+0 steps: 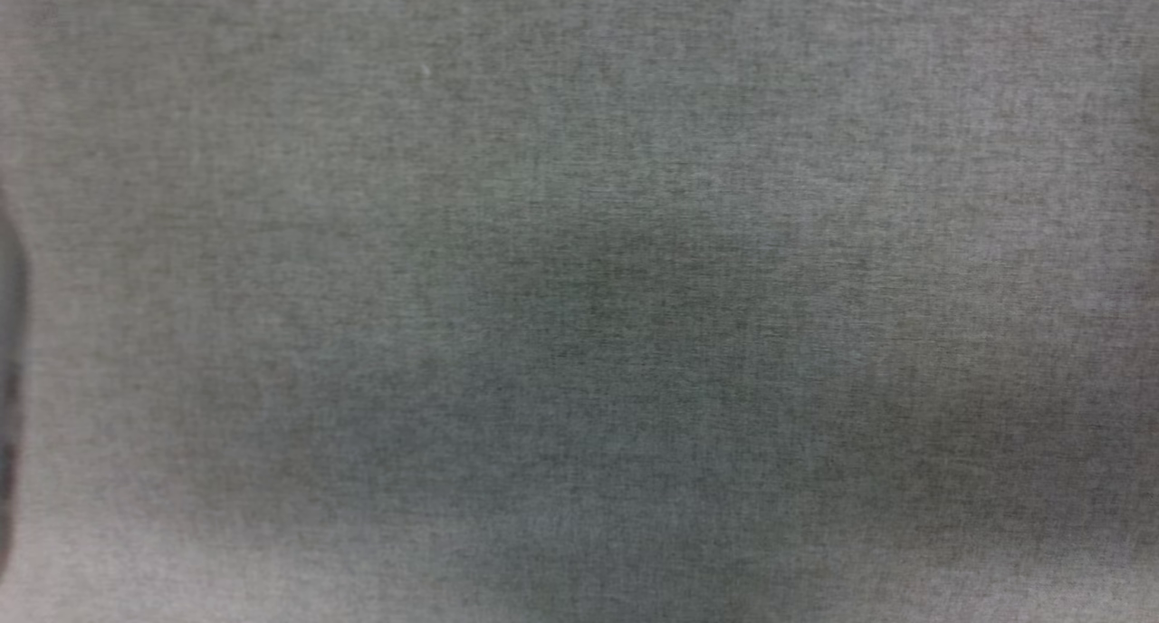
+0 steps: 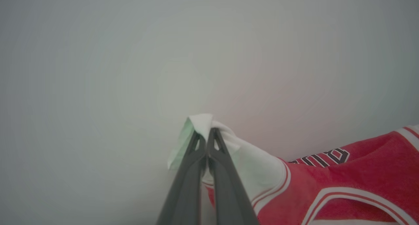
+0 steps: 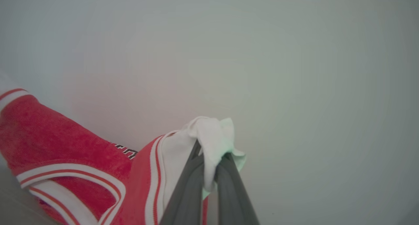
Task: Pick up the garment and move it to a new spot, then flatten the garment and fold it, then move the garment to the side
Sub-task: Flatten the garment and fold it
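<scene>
Pale grey backdrop (image 2: 98,71), red striped-trim garment (image 2: 353,179), white sleeves in the pinch of left hand (image 2: 206,133) and right hand (image 3: 211,153)

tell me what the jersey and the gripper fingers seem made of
The garment: probably soft knit cloth. Its red body looks matte and slightly fuzzy, and the white sleeve bunches limply where the left gripper and right gripper pinch it. The fingers: smooth matte dark grey, likely moulded plastic, though coated metal can't be ruled out.
</scene>
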Available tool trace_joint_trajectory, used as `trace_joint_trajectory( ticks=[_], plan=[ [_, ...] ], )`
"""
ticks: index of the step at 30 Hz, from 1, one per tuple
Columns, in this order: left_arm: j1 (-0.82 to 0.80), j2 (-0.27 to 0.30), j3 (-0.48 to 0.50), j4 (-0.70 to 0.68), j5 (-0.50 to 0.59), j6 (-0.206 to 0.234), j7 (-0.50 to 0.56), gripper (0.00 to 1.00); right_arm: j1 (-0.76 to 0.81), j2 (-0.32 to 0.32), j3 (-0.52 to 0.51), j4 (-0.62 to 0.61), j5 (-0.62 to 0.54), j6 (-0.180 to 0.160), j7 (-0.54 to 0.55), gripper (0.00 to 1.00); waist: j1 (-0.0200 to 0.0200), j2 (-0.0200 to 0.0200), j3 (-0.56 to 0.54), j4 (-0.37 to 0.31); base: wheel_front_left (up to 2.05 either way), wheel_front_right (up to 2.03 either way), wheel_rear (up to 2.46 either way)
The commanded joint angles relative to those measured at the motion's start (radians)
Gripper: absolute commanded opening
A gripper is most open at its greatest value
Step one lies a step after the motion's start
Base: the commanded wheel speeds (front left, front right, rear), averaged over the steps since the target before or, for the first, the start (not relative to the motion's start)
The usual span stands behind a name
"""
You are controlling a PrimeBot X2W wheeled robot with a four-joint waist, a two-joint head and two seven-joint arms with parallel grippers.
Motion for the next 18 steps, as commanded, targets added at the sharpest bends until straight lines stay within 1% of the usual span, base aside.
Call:
trace_joint_trajectory(
  ticks=[1,3,5,8,12,14,16,18],
  plan=[
    [0.015,-0.004,0.005,0.010,-0.021,-0.004,0.008,0.00,0.018,0.003,0.003,0.018,0.058,-0.001,-0.005,0.00,-0.0001,0.0000,-0.026,0.029,0.00,0.00,0.00],
    [0.052,-0.009,-0.017,0.021,-0.022,-0.006,0.022,0.00,0.035,-0.007,0.051,0.033,0.126,-0.001,-0.003,0.00,-0.0001,0.0000,-0.060,0.036,0.00,0.00,0.00],
    [0.105,-0.023,-0.028,0.022,-0.055,-0.007,0.059,0.00,0.063,-0.026,0.074,0.039,0.216,-0.001,0.014,0.00,-0.0001,0.0000,-0.101,0.045,0.00,0.00,0.00],
    [0.196,-0.018,-0.044,0.020,-0.106,-0.006,0.133,0.00,0.132,-0.063,0.112,0.021,0.348,-0.001,0.075,0.00,-0.0001,0.0000,-0.180,0.052,0.00,0.00,0.00],
    [0.319,-0.002,-0.044,0.022,-0.173,-0.007,0.234,0.00,0.249,-0.130,0.158,-0.030,0.516,-0.001,0.236,0.00,-0.0001,0.0000,-0.293,0.055,0.00,0.00,0.00],
    [0.399,0.003,-0.047,0.026,-0.199,-0.007,0.282,0.00,0.336,-0.150,0.176,-0.078,0.617,-0.001,0.327,0.00,-0.0001,0.0000,-0.352,0.052,0.00,0.00,0.00],
    [0.469,0.019,-0.056,0.020,-0.216,-0.007,0.324,0.00,0.426,-0.198,0.214,-0.135,0.672,-0.001,0.424,0.00,-0.0001,0.0000,-0.411,0.048,0.00,0.00,0.00],
    [0.548,0.033,-0.072,0.001,-0.227,-0.006,0.357,0.00,0.514,-0.249,0.232,-0.192,0.724,-0.001,0.480,0.00,-0.0001,0.0000,-0.469,0.043,0.00,0.00,0.00]
  ],
)
